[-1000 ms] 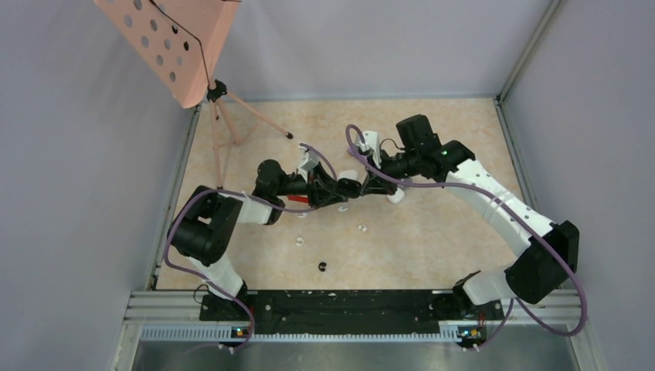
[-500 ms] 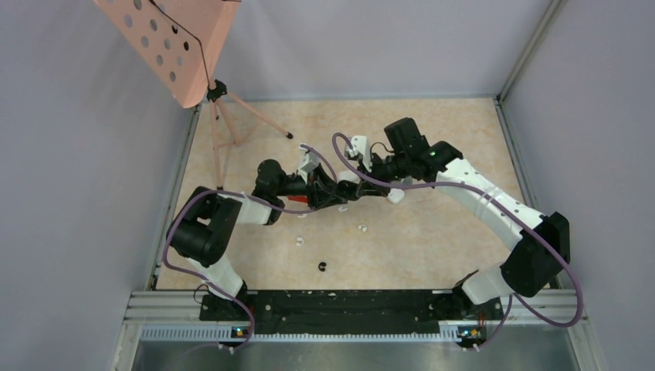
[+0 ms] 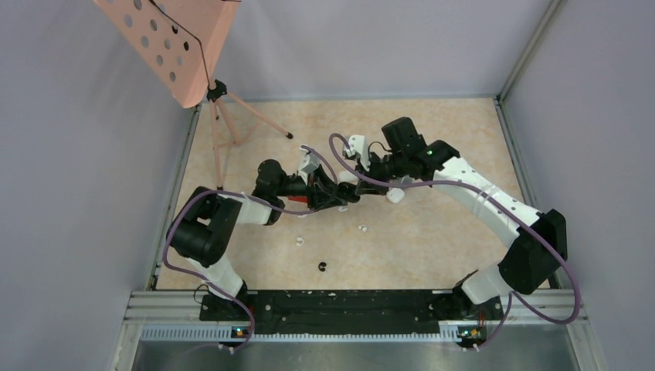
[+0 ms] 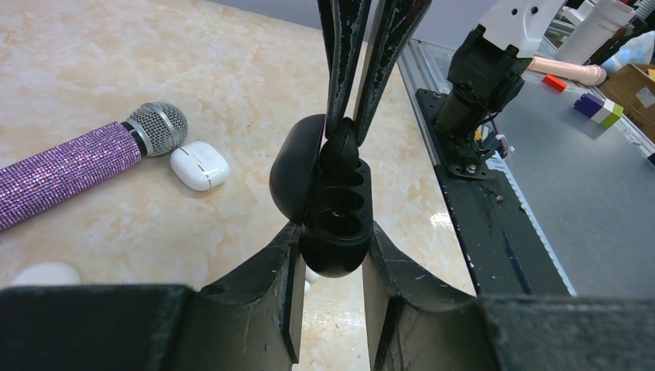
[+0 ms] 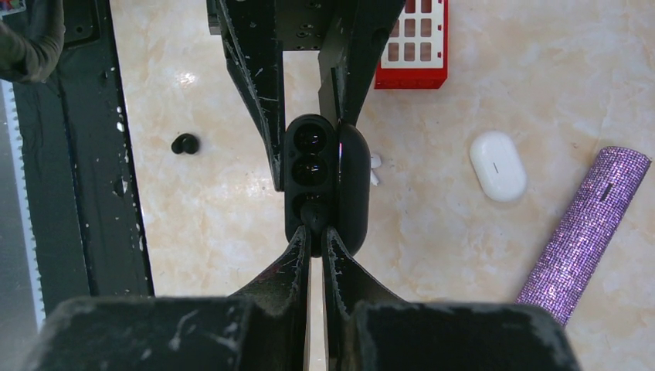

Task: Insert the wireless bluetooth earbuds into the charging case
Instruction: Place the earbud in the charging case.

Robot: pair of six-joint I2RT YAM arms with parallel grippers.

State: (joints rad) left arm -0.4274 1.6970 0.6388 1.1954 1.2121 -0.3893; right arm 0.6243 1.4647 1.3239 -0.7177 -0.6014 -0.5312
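Right fingers (image 5: 296,259) pinch a black earbud (image 5: 313,217) at the case (image 5: 310,158) (between left fingers (image 4: 266,282)).

Walls: plain pale lilac-grey panels (image 3: 371,46) on the left, back and right.
Corner: a metal post (image 3: 526,50) rises at the back right.
Table: beige marbled top (image 3: 432,247), with small patches of glare.
Stand: pink perforated music stand (image 3: 166,46) on a thin tripod, back left.
Near edge: black plate (image 3: 347,301) above a ribbed aluminium rail (image 3: 309,332).
Light: even and soft, with faint shadows.
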